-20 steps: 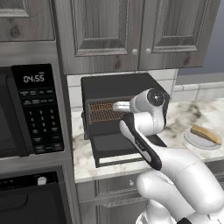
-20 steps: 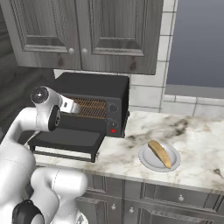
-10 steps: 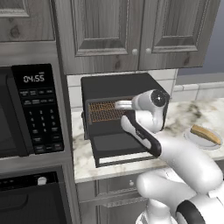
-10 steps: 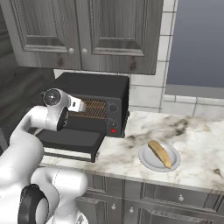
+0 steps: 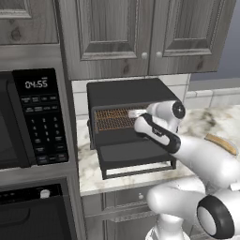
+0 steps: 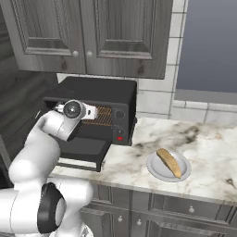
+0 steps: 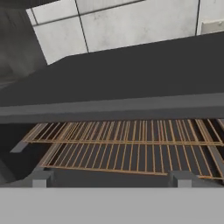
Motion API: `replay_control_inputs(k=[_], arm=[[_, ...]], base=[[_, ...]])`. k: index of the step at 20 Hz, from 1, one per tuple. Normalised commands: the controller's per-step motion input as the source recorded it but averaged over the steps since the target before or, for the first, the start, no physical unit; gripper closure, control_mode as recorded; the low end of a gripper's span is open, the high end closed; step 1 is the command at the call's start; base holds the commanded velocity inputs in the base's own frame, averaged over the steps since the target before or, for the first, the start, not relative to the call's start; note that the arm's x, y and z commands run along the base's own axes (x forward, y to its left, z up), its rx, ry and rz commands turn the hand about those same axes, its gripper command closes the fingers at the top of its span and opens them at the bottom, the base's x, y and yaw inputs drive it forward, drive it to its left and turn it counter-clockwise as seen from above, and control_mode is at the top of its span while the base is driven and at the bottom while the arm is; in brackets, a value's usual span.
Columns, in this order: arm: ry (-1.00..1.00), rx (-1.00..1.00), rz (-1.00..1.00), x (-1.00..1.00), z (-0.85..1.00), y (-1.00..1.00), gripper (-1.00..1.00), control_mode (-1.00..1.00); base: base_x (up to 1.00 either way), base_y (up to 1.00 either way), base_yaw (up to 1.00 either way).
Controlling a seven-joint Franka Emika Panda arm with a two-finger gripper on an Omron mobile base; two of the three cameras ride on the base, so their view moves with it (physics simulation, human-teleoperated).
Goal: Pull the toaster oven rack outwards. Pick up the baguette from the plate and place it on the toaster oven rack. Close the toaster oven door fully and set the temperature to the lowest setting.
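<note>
We see the toaster oven rack [image 7: 127, 148] lying straight ahead of our gripper [image 7: 111, 178], its long front edge running crosswise just beyond the spread fingertips [image 7: 41, 177], which grasp nothing. It sits inside the toaster oven [image 5: 126, 96] above the lowered toaster oven door [image 5: 133, 157]. The baguette [image 6: 169, 162] waits on the plate [image 6: 155, 170], well apart on the marble counter [image 6: 208, 148].

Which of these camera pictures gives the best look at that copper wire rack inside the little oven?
The hand view: the toaster oven rack spans the picture, every wire distinct, with the gripper right before it. The left base view shows part of it beside the arm; the right base view shows a sliver behind the hand.
</note>
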Motion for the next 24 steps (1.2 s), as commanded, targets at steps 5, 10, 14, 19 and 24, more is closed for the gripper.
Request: replay_control_inputs(k=[5, 10, 14, 19, 24], arm=[[-0.2, 0.06, 0.07, 0.1, -0.33, -0.14, -1.0, -1.0], [-0.21, 0.08, 0.01, 0.0, -0.3, -0.07, -1.0, -1.0], [-0.19, 0.07, 0.0, 0.0, -0.39, 0.0, -1.0, -1.0], [-0.09, 0.05, -0.03, 0.06, -0.39, 0.0, -1.0, -1.0], [0.0, 0.01, -0.01, 0.08, -0.06, -0.02, -1.0, -1.0]], base=[[0.0, 0.0, 0.0], [0.0, 0.0, 0.0], [0.0, 0.0, 0.0], [0.0, 0.0, 0.0], [0.0, 0.0, 0.0]])
